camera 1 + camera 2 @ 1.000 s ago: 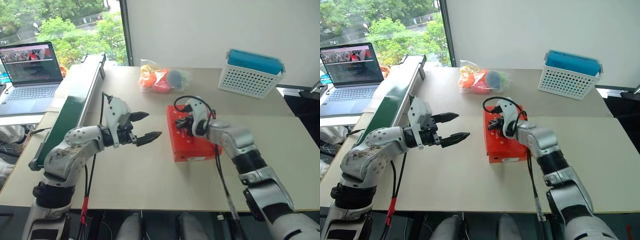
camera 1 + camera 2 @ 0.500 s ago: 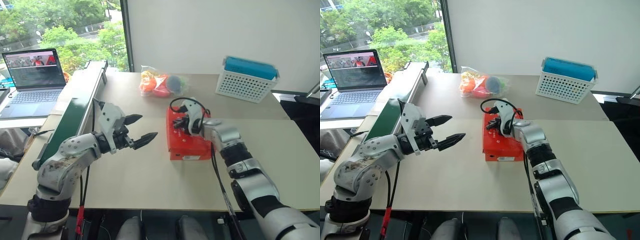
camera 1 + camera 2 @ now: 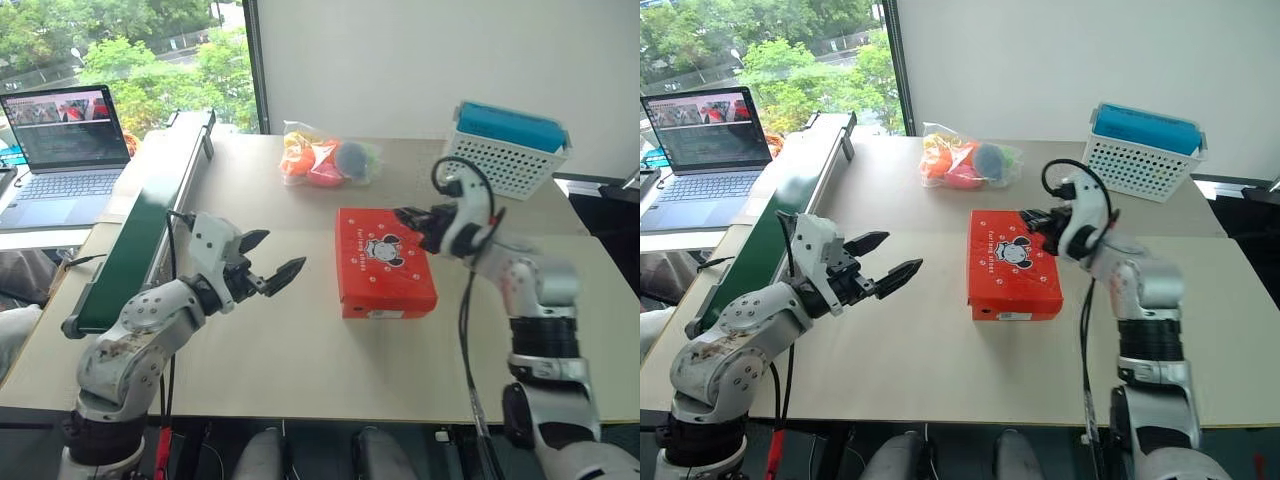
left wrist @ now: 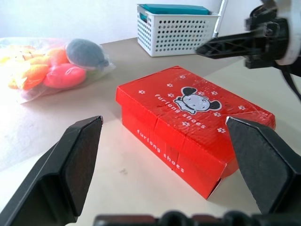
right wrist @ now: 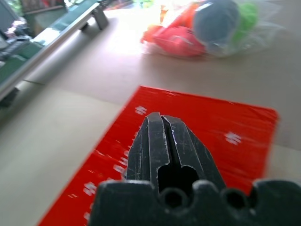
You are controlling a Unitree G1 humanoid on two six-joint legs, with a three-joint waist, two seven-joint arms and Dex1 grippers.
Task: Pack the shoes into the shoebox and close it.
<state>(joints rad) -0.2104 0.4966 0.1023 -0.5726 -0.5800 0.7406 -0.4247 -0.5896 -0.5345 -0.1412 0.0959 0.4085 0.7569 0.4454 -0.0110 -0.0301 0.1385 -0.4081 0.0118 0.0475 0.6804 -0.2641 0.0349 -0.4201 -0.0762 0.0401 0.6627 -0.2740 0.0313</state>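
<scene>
The shoebox [image 3: 385, 262] lies shut in the middle of the table, red-orange, with a cartoon figure and white text on its lid [image 4: 195, 104]. The shoes are out of view. My right gripper [image 3: 402, 213] is shut with nothing in it. It hovers at the box's far right corner, pointing left over the lid [image 5: 207, 141]. My left gripper [image 3: 282, 252] is open and empty, held above the table to the left of the box and pointing toward it. A clear gap separates it from the box.
A clear bag of orange, pink and blue round things [image 3: 328, 160] lies behind the box. A white perforated basket with a blue top [image 3: 510, 148] stands at the back right. A long green conveyor [image 3: 150, 215] runs along the table's left edge, with a laptop [image 3: 65, 140] beyond it.
My right gripper, still shut, has left the middle of the lid and swung right to the box's far right corner. My left gripper has turned a little and stays open.
</scene>
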